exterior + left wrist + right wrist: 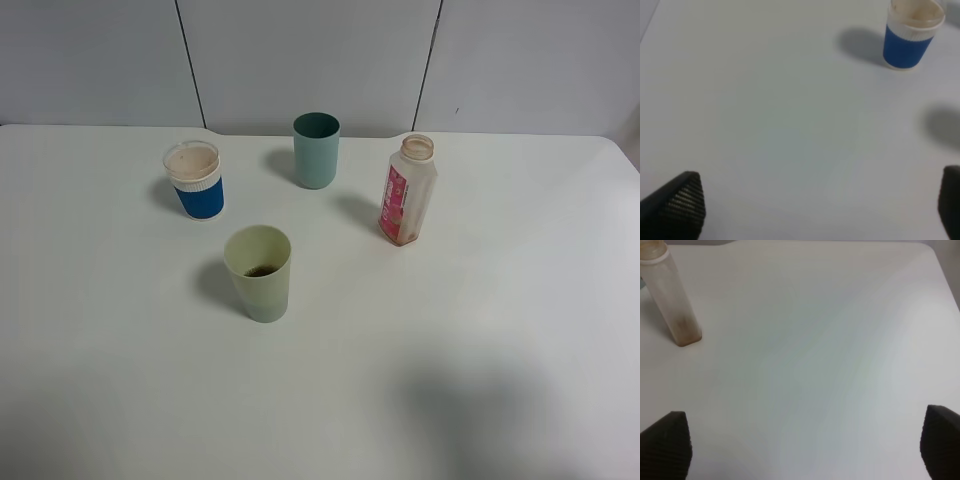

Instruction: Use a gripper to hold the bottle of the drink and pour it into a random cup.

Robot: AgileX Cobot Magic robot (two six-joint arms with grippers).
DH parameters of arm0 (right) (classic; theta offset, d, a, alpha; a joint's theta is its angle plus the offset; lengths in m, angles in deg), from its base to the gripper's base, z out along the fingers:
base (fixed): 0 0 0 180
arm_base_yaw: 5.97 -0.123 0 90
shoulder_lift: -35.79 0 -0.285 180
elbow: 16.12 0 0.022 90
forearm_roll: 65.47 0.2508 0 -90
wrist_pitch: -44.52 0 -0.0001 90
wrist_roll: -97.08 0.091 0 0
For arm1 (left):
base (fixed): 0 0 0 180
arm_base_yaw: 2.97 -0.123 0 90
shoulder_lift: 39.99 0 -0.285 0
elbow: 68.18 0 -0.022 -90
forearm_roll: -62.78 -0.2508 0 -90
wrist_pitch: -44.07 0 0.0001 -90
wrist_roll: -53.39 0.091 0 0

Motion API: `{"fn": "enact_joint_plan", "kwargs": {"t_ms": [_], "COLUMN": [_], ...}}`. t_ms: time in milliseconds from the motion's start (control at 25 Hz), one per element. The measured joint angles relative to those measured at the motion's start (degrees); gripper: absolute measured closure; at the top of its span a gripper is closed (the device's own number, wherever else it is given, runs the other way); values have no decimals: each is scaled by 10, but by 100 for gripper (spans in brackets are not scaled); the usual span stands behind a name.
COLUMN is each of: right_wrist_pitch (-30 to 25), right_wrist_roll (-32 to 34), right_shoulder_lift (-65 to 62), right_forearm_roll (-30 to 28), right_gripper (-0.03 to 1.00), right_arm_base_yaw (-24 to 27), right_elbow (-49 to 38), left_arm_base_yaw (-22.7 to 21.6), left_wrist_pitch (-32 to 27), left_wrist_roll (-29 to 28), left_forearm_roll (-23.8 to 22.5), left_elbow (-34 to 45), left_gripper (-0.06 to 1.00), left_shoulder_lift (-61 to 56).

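The bottle (407,190) stands upright and uncapped at the right back of the white table (480,330), with a pink-red label and only a thin brown residue at its base. It also shows in the right wrist view (670,300). The pale yellow-green cup (258,272) stands in the middle front with a little dark liquid at its bottom. Neither gripper shows in the exterior view. My left gripper (820,205) is open and empty above bare table. My right gripper (800,445) is open and empty, well apart from the bottle.
A teal-green tumbler (316,150) stands at the back middle. A blue cup with a white rim (195,180) stands at the back left and shows in the left wrist view (910,35). A grey panelled wall (300,50) runs behind the table.
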Motion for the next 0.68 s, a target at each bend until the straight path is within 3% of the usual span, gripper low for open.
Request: {"fn": "enact_joint_plan", "kwargs": {"t_ms": [680], "right_wrist_pitch": [0], "right_wrist_roll": [11], "right_shoulder_lift": [0], "right_forearm_roll": [-6], "right_gripper": [7], "right_arm_base_yaw": [0], "right_elbow": [-1], "left_arm_base_yaw": [0], "left_wrist_pitch": [0], "left_wrist_roll": [0], "left_forearm_roll": [0], "left_elbow": [0], "left_gripper": [2], "left_shoulder_lift": [0]}}
